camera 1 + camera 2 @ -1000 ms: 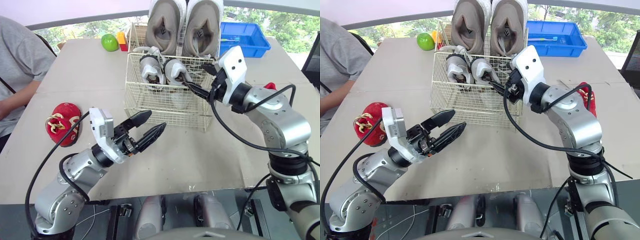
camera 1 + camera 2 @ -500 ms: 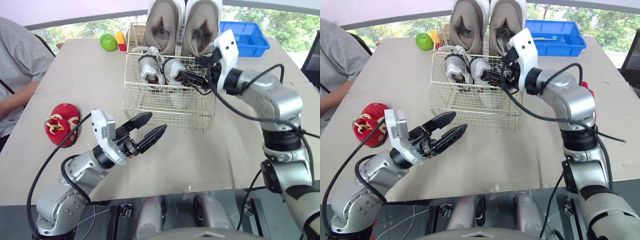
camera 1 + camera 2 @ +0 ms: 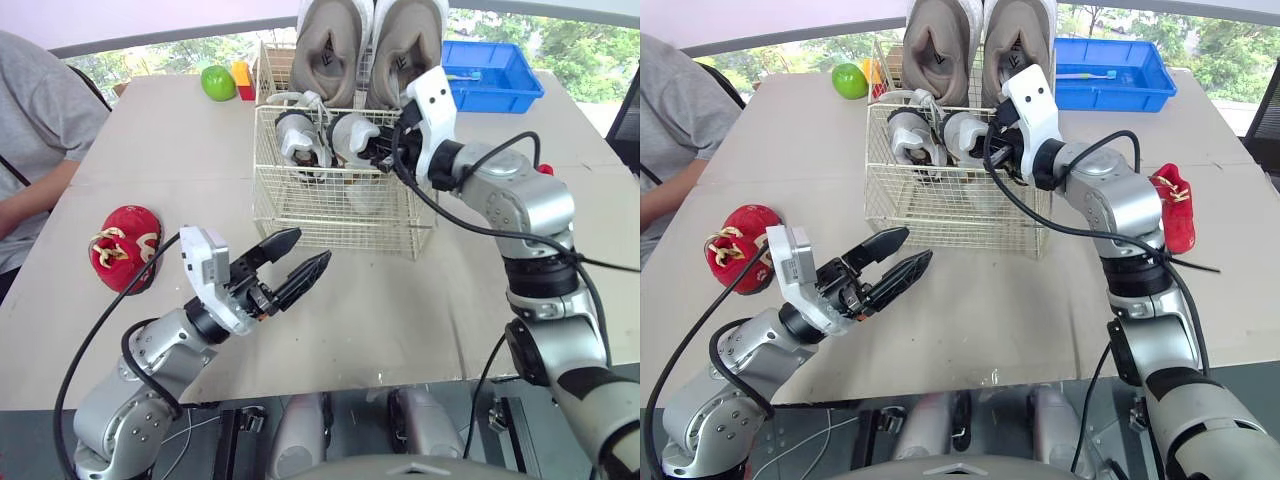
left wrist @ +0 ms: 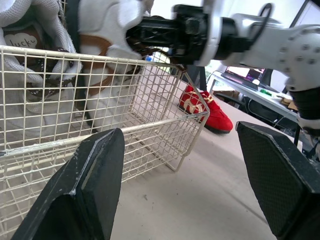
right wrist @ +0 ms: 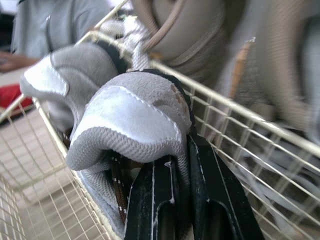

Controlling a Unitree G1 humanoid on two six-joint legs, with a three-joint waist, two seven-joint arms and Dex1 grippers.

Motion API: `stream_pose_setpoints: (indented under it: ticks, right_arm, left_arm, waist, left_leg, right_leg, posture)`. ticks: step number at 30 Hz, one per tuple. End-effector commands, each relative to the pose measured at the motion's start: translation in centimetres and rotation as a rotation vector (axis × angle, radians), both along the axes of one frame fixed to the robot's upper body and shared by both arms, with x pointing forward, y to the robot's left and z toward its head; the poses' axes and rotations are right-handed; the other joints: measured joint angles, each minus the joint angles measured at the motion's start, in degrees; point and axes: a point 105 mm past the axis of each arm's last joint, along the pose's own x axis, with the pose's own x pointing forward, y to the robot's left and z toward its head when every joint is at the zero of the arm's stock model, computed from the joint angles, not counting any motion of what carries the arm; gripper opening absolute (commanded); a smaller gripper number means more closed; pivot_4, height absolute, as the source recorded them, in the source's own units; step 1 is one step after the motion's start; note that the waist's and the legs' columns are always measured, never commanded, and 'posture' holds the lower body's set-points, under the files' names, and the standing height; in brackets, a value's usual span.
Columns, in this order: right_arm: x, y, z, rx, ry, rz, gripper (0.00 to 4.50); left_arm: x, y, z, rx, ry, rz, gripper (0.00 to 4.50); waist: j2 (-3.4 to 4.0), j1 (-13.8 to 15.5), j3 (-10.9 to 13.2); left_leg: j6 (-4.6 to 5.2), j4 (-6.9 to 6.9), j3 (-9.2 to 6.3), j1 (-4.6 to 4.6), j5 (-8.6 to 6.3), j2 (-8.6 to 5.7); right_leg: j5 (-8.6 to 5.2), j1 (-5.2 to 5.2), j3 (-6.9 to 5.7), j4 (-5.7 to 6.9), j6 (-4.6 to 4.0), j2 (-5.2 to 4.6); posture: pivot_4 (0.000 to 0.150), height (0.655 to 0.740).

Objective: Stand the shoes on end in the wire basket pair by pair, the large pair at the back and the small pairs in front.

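Observation:
The wire basket (image 3: 340, 215) stands mid-table. A large taupe pair (image 3: 365, 50) stands on end at its back. In front of them stand two small grey shoes, one on the left (image 3: 298, 140) and one beside it (image 3: 352, 138). My right gripper (image 3: 378, 150) reaches over the basket's right rim and is shut on the collar of the right grey shoe (image 5: 135, 120); its fingers (image 5: 155, 200) pinch the edge. My left gripper (image 3: 305, 252) hovers open in front of the basket, holding nothing. One red shoe (image 3: 125, 248) lies at the table's left and another (image 3: 1170, 205) at its right.
A blue bin (image 3: 485, 72) sits behind the basket to the right. A green apple (image 3: 219, 83) and a yellow and red block (image 3: 243, 80) lie at the back left. A person in a grey shirt (image 3: 40, 140) sits at the table's left side.
My right gripper has swung left over the basket's rim and shut on the right grey shoe's collar. My left gripper has stayed open in about the same place.

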Motion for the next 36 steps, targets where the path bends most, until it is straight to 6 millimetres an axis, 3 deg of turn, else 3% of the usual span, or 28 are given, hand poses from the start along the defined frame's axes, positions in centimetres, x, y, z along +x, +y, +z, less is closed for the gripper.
stream_pose_setpoints:
  ticks: [1, 8, 12, 18, 24, 28, 33, 36]
  right_arm:
    - [-2.2, -1.0, 2.1, 0.034, -0.091, -0.097, 0.05]
    - [-2.6, -2.9, 2.2, 0.012, -0.135, -0.341, 0.05]
    - [-2.6, -2.5, 0.7, 0.003, -0.058, -0.389, 0.05]
    - [-1.7, -1.8, -1.1, 0.111, 0.128, -0.402, 0.05]
    - [-1.0, -0.8, -1.1, 0.134, 0.211, -0.309, 0.05]
    - [-0.4, -0.6, -3.0, 0.159, 0.334, -0.266, 0.05]
    - [0.1, -2.0, -4.1, 0.153, 0.355, -0.290, 1.62]
    - [-0.3, -2.5, -3.3, 0.150, 0.306, -0.288, 3.14]
  left_arm:
    - [-0.3, -0.5, 1.0, -0.012, -0.049, -0.015, 3.87]
    - [0.3, -1.0, 0.9, -0.023, -0.045, -0.057, 3.87]
    - [0.7, -1.1, 1.0, -0.022, -0.047, -0.068, 3.87]
    - [0.4, -1.3, 0.7, -0.021, -0.039, -0.072, 3.87]
    - [0.1, -1.1, 0.5, -0.027, -0.031, -0.044, 3.87]
    - [-0.1, -1.1, 0.4, -0.036, -0.028, -0.024, 3.87]
    - [-0.3, -1.1, 0.3, -0.038, -0.024, -0.009, 3.87]
    - [-0.4, -1.0, 0.3, -0.041, -0.024, 0.004, 3.87]
  waist:
    - [0.00, 0.0, 0.0]
    - [0.00, 0.0, 0.0]
    - [0.00, -0.1, 0.0]
    - [-0.01, -0.3, 0.0]
    - [-0.01, -0.3, 0.0]
    - [-0.01, -0.4, 0.0]
    - [-0.07, -1.0, -0.1]
    - [-0.21, -1.0, -0.2]
  left_leg:
    - [0.00, -0.01, 0.00, -0.02, 0.00, 0.00]
    - [0.00, -0.01, 0.01, -0.03, 0.01, -0.03]
    - [0.00, -0.01, 0.03, -0.03, 0.01, -0.04]
    - [0.00, -0.03, -0.04, -0.02, 0.01, -0.01]
    - [0.00, -0.02, -0.01, -0.01, 0.01, -0.02]
    - [0.00, -0.03, -0.05, 0.00, 0.01, -0.01]
    - [0.00, -0.04, -0.04, 0.11, 0.00, -0.01]
    - [0.00, -0.03, -0.10, 0.20, 0.00, -0.01]
  right_leg:
    - [0.00, -0.04, 0.00, 0.00, 0.00, 0.00]
    - [-0.10, -0.06, -0.03, 0.01, -0.17, 0.01]
    - [-0.09, -0.06, -0.01, -0.01, -0.15, 0.01]
    - [0.00, -0.06, -0.05, 0.02, 0.01, 0.06]
    - [-0.08, -0.04, -0.05, 0.01, -0.13, 0.02]
    - [-0.04, -0.04, -0.07, 0.04, -0.07, 0.04]
    - [-0.10, 0.09, -0.07, 0.04, -0.17, 0.03]
    - [-0.12, 0.22, -0.11, 0.03, -0.20, 0.03]
  posture:
    - [0.150, 0.7400]
    - [0.150, 0.7400]
    - [0.150, 0.7400]
    - [0.150, 0.7400]
    - [0.150, 0.7400]
    - [0.150, 0.7400]
    - [0.150, 0.7400]
    - [0.150, 0.7400]
